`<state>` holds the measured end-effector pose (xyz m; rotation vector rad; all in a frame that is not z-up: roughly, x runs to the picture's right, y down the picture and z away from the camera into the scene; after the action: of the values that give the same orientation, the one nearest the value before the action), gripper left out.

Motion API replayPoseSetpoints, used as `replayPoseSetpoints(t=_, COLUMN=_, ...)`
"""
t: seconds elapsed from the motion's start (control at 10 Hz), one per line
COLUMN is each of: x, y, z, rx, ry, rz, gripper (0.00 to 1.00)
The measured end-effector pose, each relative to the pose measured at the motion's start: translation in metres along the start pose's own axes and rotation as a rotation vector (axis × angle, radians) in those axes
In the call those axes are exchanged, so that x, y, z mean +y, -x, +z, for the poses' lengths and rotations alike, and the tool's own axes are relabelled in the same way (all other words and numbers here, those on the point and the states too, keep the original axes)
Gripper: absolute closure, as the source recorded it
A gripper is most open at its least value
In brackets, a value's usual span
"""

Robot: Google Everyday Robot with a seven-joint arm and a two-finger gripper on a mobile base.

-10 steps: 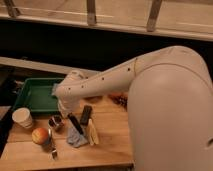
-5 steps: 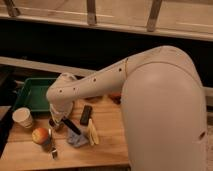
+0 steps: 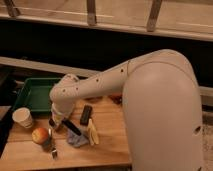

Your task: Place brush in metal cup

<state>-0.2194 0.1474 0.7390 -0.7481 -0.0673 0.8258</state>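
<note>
Swinging left and lower, our arm (image 3: 100, 87) has brought the gripper (image 3: 56, 121) over the table (image 3: 110, 147), just off the green tray (image 3: 30, 92). It grips the brush. The brush (image 3: 73, 128) slants away from it, and the metal cup (image 3: 50, 144) sits nearby, close to the green tray.

Wooden table (image 3: 111, 146), tray (image 3: 34, 95), apple (image 3: 40, 135), end effector (image 3: 56, 122) above

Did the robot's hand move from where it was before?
Yes. The hand has moved left and a bit lower along the front of the green tray, ending nearer the apple.
</note>
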Motion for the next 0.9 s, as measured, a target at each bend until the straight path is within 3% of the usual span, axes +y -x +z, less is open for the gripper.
replayPoseSetpoints(t=0.6, x=0.005, y=-0.004, z=0.009, rx=-0.002, ry=0.046, rz=-0.123, gripper=0.96)
replayPoseSetpoints(t=0.9, x=0.018, y=-0.008, z=0.016, rx=0.037, ry=0.081, rz=-0.229, gripper=0.96)
